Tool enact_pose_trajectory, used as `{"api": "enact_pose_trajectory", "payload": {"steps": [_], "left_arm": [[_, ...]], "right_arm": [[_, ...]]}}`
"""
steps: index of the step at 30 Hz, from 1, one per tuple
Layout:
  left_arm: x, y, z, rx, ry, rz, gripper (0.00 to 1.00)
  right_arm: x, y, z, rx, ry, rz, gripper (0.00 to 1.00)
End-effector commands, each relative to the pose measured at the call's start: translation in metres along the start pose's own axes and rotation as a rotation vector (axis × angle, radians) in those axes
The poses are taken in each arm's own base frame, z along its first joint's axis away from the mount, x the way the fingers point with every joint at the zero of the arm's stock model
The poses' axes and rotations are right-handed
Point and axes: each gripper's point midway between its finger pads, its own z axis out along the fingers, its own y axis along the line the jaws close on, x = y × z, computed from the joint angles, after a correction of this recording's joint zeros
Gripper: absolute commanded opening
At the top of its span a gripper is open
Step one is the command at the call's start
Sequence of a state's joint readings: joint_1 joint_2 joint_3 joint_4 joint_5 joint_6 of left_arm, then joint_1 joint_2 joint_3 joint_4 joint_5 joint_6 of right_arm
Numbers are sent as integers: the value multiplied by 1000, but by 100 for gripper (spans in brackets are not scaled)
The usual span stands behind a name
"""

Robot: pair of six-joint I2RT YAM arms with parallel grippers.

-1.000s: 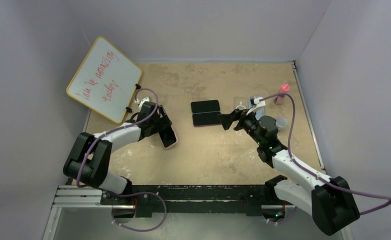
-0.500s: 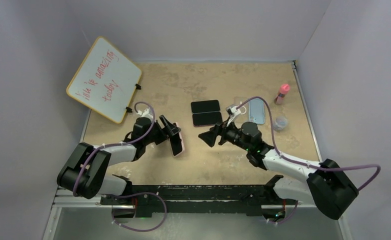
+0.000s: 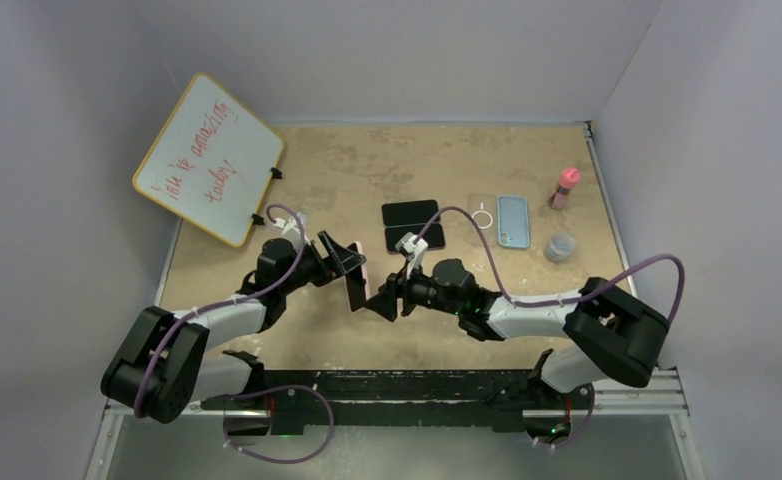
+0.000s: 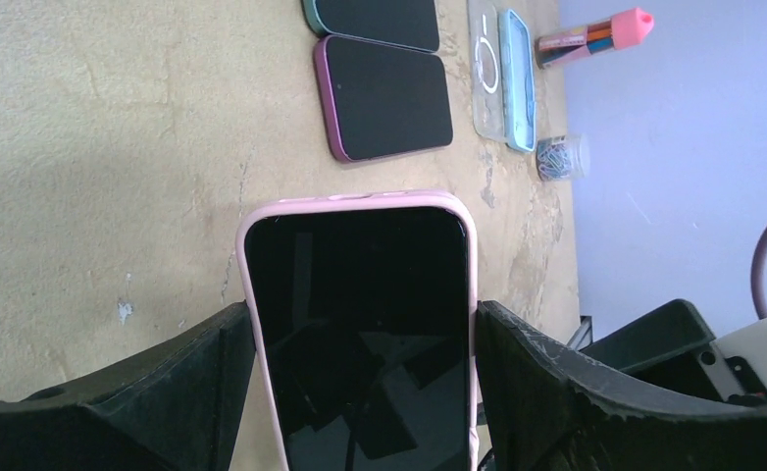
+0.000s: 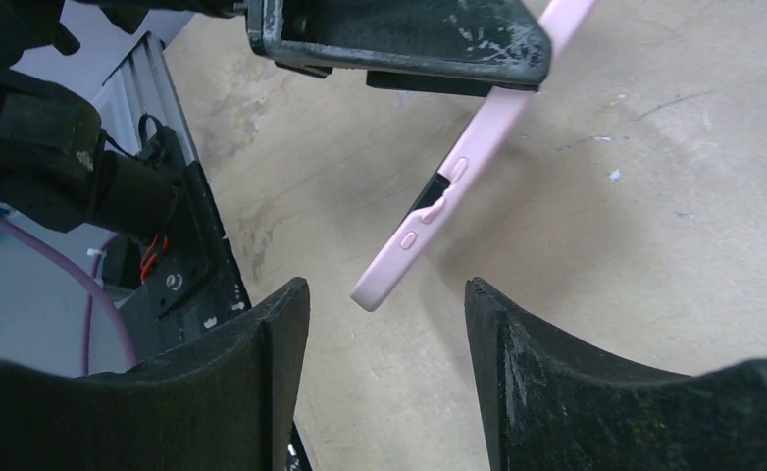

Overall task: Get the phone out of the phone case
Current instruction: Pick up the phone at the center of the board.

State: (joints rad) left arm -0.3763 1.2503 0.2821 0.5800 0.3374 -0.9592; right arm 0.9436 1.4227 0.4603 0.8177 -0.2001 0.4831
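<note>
Phone [image 4: 365, 334]: sat fully inside the pink case [image 4: 360, 199], tilted above the counter [image 3: 347, 160], near side, left of centre.
Left jaws: pinched the cased phone across its long edges.
Right jaws: spread, aimed at the free end of the case, just short of contact.
Done: cased phone raised and presented.
Remaining: grip the case and separate the phone; no separation showed.

A white board with a yellow frame [image 3: 210, 160] leans at about ten o'clock on the table and carries red handwriting in two slanted lines. The last two words read "amazing today!"; the first looks like "You're", too small to be sure. A clear plastic case [image 3: 481, 215] at two o'clock bears a white ring mark with a short stroke beside it.
</note>
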Motion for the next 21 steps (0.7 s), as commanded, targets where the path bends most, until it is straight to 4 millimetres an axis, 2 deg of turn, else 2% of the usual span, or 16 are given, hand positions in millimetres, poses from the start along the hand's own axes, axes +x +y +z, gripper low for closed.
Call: {"api": "enact_pose_trajectory", "payload": {"steps": [1,12,19,21], "left_arm": [[-14,-36,-3,137,-36,40,0],[-11,-34,-1,132,-18,33,0],[-9,-30,1,118,-6,26,0],[-8,-29,2,114,2,26,0]], "right_arm": [[-27,13,14,-45,-107,-89,60],[-17,15,28,-81,-74,-130,50],[-5,24,29,-142,-31,-162,27],[-2,29,28,-166,-21,-172,23]]}}
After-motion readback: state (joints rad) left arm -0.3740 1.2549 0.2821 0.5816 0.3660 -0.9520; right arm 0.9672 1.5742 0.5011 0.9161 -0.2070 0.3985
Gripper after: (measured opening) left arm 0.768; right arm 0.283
